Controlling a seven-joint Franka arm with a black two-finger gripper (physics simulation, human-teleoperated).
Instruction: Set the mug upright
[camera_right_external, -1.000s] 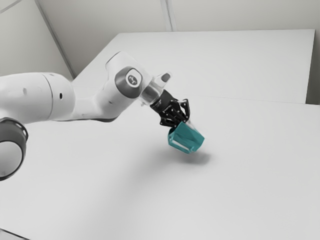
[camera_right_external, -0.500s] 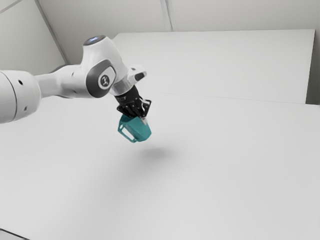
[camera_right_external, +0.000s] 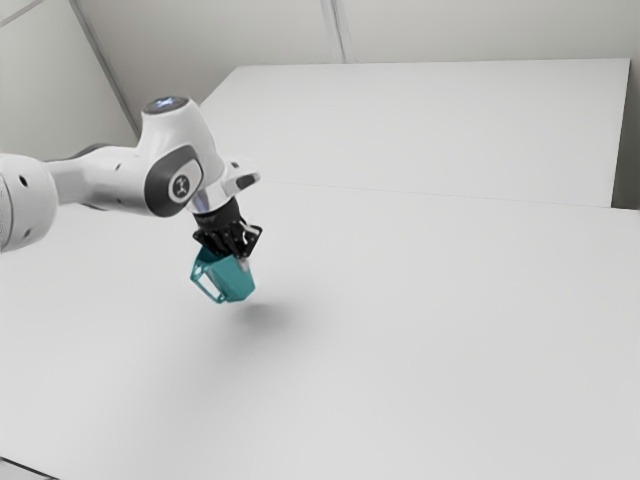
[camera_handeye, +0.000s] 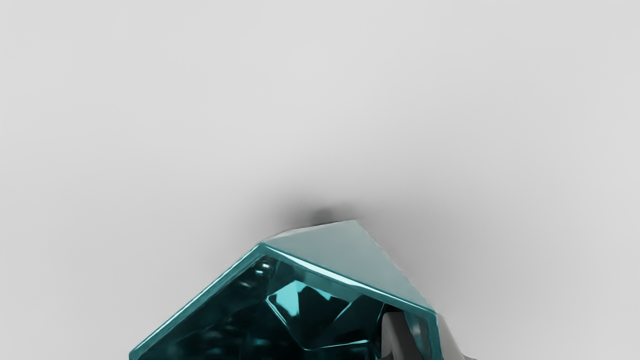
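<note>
Mug (camera_right_external: 236, 281) aloft, rim (camera_handeye: 350, 281) partly behind jaws

You are looking at a plain, simulated room, closest to a bare lab or test room, though you cannot tell its kind for certain. A white robot arm (camera_right_external: 120, 180) reaches over a broad, pale table (camera_right_external: 430, 350), and past the table's far edge you see another flat, white surface (camera_right_external: 430, 130). Behind that stand light grey walls (camera_right_external: 460, 30), broken by a narrow upright strip (camera_right_external: 337, 30) and a slanting dark line (camera_right_external: 104, 68).
</note>
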